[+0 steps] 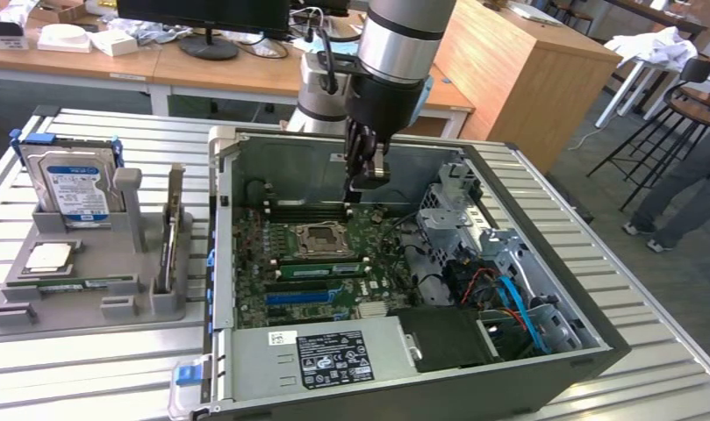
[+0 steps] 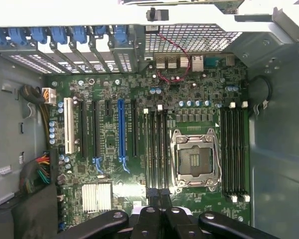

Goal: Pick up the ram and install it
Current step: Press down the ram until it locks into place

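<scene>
Presently, item: my gripper (image 1: 368,180), fingers pressed shut with nothing between them, poised above the motherboard (image 1: 319,263); the ram (image 1: 74,285), flat in its tray (image 1: 85,303) beside the case, awaits pickup.

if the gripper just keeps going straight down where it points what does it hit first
Most likely the motherboard, around the memory slots beside the empty CPU socket. The gripper hangs above them, though depth is hard to judge.
</scene>
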`<action>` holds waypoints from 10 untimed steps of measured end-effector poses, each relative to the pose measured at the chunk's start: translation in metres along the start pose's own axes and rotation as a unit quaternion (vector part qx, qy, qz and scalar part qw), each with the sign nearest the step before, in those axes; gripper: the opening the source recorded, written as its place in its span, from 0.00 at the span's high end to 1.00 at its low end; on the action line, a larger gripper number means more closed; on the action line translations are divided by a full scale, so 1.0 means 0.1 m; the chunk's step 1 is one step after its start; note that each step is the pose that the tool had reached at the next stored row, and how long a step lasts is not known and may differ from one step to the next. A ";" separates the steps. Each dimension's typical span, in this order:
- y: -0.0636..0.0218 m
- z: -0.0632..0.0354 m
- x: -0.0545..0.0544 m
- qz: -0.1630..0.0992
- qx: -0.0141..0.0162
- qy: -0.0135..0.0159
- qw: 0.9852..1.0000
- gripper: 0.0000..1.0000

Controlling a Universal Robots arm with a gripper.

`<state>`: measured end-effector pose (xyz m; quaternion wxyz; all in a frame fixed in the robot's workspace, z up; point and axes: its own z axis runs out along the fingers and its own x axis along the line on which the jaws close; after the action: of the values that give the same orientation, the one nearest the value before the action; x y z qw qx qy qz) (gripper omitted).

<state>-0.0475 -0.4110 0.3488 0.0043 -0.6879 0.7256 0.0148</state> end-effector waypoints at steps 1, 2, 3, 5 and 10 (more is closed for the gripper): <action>0.000 0.000 0.00 0.004 0.000 0.000 1.000 0.90; 0.000 -0.001 0.00 0.009 0.000 0.000 1.000 0.90; 0.000 0.000 0.00 0.016 0.000 0.000 1.000 0.90; 0.000 0.001 0.00 0.032 0.001 0.000 0.999 0.90; 0.000 0.002 0.00 0.076 0.002 -0.001 0.997 0.90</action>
<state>-0.0476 -0.4110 0.3486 0.0053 -0.6304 0.7761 0.0144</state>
